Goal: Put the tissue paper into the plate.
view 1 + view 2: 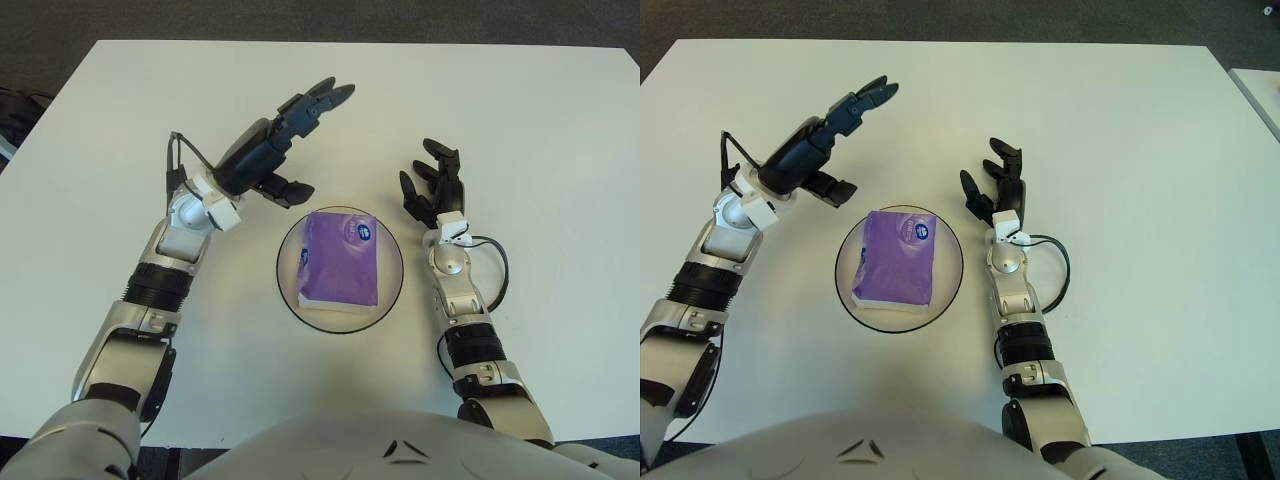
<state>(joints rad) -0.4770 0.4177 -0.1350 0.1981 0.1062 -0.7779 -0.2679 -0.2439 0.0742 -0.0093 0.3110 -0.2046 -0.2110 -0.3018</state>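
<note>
A purple tissue pack (340, 259) lies inside the round plate (287, 282) on the white table, in front of me at centre; it also shows in the right eye view (899, 258). My left hand (285, 135) is raised above the table up and to the left of the plate, fingers spread and holding nothing. My right hand (432, 185) shows just right of the plate, fingers relaxed open and empty.
The white table (520, 120) extends wide beyond the plate on all sides. Its far edge meets dark floor. A cable (495, 265) loops by my right wrist.
</note>
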